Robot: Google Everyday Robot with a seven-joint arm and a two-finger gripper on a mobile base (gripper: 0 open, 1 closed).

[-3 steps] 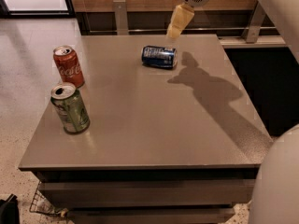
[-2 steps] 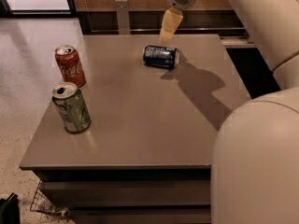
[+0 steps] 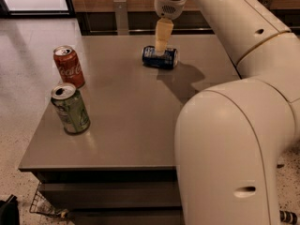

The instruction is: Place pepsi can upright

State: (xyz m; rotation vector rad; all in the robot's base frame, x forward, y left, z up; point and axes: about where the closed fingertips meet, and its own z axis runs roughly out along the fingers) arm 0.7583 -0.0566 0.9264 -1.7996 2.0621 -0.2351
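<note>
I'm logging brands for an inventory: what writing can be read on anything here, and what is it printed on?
"Coca-Cola": white script on the upright red can.
Green can, upright: its markings are too blurred to read.
Blue can, lying on its side: it has light markings, but they are not readable.
Hand, down at the blue can from above: no text shows on it.

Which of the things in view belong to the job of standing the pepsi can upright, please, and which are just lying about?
Part of the job:
- pepsi can, on its side at the far part of the table
- pincer, at the can's top side

Just lying about:
- red Coca-Cola can, upright, left edge
- green can, upright, nearer left
</note>
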